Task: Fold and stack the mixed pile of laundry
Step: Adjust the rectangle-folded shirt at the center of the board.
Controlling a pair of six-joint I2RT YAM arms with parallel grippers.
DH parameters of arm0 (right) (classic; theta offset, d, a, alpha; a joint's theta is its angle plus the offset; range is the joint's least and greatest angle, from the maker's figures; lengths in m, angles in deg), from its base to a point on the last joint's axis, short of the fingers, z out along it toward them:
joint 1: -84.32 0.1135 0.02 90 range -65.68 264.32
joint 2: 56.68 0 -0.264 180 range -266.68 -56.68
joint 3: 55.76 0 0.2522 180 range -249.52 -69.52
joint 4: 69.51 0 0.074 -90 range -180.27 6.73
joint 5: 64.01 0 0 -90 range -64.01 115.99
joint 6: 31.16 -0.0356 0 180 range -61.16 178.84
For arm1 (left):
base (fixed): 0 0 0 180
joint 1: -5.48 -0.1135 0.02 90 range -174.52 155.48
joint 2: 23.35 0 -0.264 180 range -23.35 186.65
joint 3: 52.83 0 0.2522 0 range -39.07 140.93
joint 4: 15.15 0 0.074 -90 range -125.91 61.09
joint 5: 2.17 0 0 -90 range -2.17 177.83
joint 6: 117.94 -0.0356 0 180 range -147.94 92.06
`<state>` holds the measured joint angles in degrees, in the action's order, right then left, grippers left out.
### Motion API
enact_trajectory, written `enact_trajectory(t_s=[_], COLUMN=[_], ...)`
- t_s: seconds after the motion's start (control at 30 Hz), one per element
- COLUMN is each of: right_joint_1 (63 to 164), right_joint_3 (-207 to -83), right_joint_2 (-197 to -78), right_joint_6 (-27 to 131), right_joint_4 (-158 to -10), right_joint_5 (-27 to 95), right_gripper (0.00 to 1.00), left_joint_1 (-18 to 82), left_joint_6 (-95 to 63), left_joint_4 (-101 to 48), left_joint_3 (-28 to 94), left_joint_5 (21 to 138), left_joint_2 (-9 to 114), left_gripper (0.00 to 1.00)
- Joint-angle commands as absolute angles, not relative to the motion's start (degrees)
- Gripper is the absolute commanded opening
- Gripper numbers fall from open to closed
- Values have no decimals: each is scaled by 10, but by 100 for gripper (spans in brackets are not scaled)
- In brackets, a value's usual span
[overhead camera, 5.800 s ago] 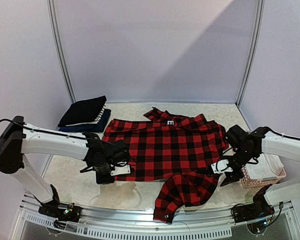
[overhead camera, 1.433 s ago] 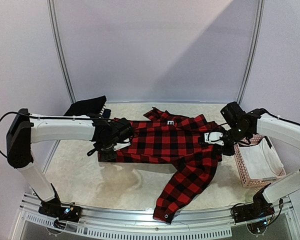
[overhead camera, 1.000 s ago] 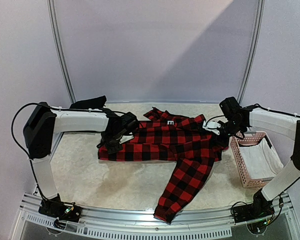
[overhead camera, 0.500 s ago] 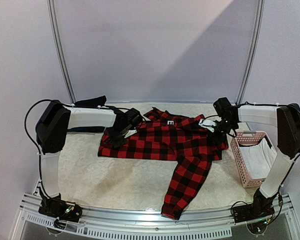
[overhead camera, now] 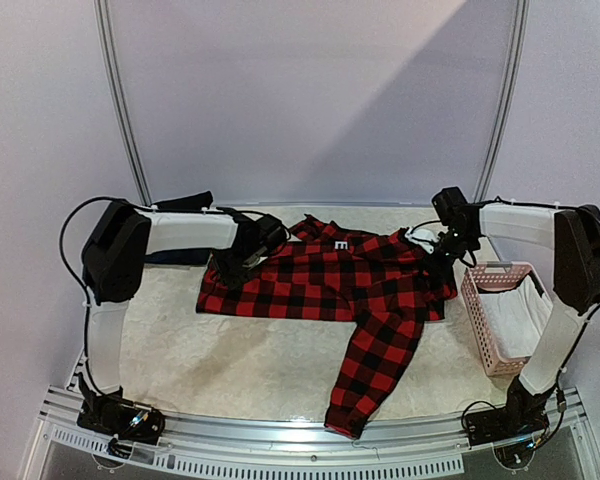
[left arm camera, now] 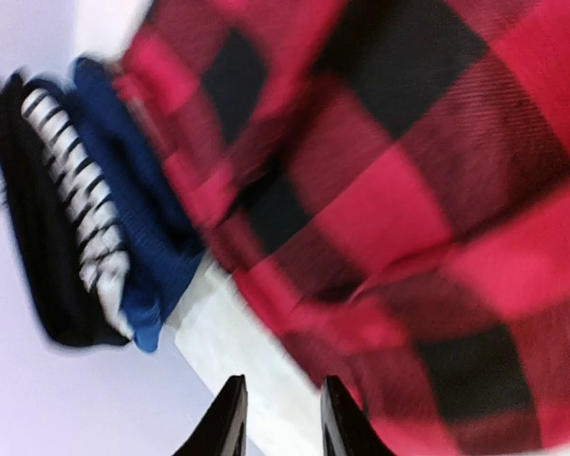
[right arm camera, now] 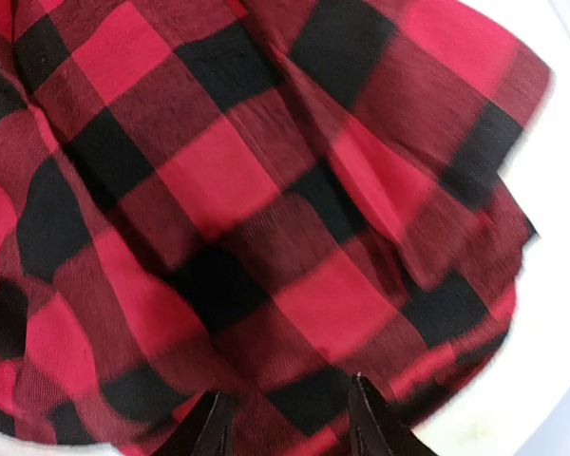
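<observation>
Plaid flannel shirt (overhead camera: 320, 285) spread across centre of frame, one sleeve trailing toward lower edge. Left gripper (left arm camera: 281, 404) at its left edge, fingers apart, empty. Right gripper (right arm camera: 290, 413) over right side, fingers apart, seemingly gripping nothing. Folded dark stack (left arm camera: 66, 218) upper left

Behind the left arm (overhead camera: 185, 232) in the top view, the folded stack (overhead camera: 180, 202) shows only as slivers. Both wrist views blur the plaid shirt (right arm camera: 247, 190) and crop it at their edges (checks smeared, weave soft). The left gripper (left arm camera: 285, 426) and right gripper (right arm camera: 293, 427) show parted fingertips only, cut off by the bottom edge.
</observation>
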<state>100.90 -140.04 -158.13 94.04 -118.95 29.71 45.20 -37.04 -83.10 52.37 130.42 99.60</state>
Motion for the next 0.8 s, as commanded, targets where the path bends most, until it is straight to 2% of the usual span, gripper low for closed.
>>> enact_trajectory(t_s=[0.0, 0.13, 0.33, 0.63, 0.77], right_joint_1=[996, 995, 993, 993, 994], right_joint_3=[-1395, -1355, -1326, -1324, -1326], right_joint_2=[-1510, -1476, -1497, -1577, -1603], right_joint_6=[933, 938, 934, 938, 944], right_joint_4=[-1257, -1291, -1306, -1278, -1272], right_joint_5=[303, 303, 324, 308, 297], right_gripper=[45, 51, 52, 52, 53], left_joint_1=[444, 420, 373, 318, 311], left_joint_6=[-285, -181, -83, -39, -51], left_joint_4=[-862, -864, -770, -660, -651], left_joint_3=[477, 408, 288, 207, 216], left_joint_5=[1266, 1141, 958, 848, 855], left_joint_2=[877, 825, 758, 746, 759], left_gripper=[31, 33, 36, 40, 41])
